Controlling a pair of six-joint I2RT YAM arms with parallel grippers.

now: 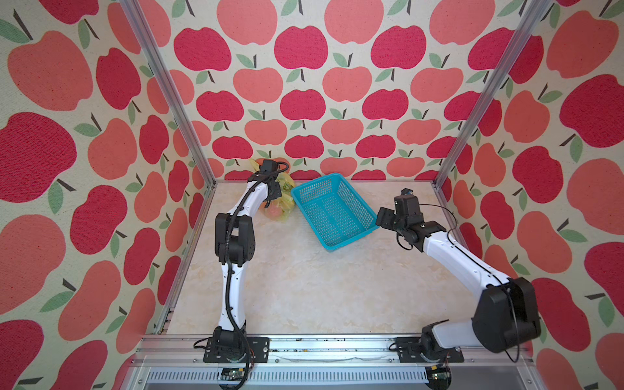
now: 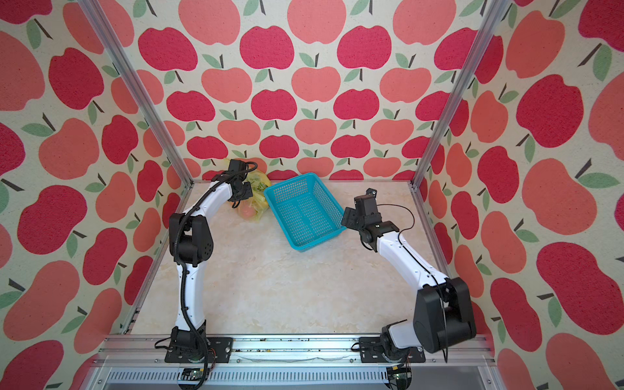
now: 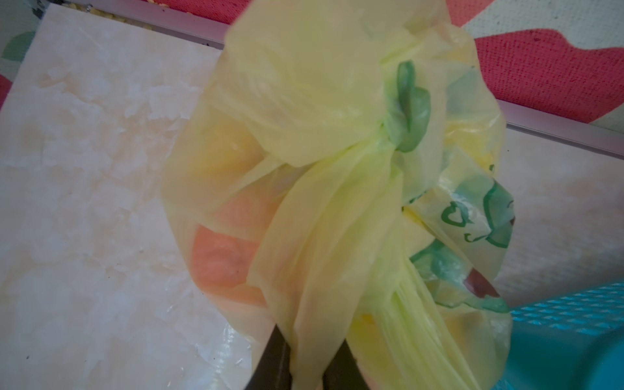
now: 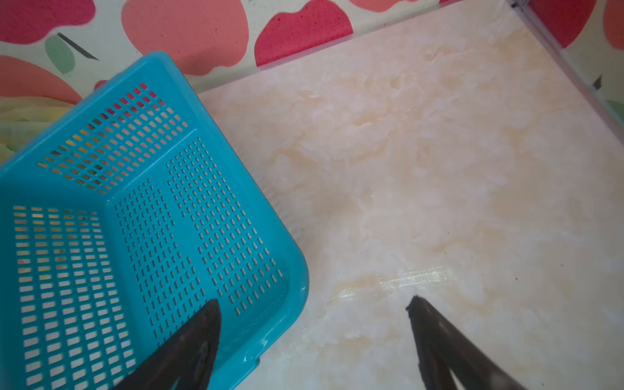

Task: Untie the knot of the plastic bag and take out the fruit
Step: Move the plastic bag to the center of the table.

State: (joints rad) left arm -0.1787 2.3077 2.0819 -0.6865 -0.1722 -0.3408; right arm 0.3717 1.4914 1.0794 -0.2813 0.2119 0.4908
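Note:
The plastic bag (image 1: 286, 203) (image 2: 259, 200), pale yellow with green print, lies at the back left of the table, beside the basket. Its knot (image 3: 388, 141) is a tight twisted bunch, still tied. The fruit (image 3: 223, 260) shows through the film as orange, peach and yellow shapes; a pink-red one (image 1: 274, 212) shows in a top view. My left gripper (image 3: 309, 337) is shut on a flat strip of the bag's handle running down from the knot. My right gripper (image 4: 314, 304) (image 1: 384, 218) stands open over the basket's near right corner, holding nothing.
A turquoise perforated basket (image 1: 317, 180) (image 4: 162, 64) sits empty at the back middle, between bag and right arm; its edge (image 3: 567, 337) touches the bag. Apple-printed walls and metal frame posts close in the table on three sides.

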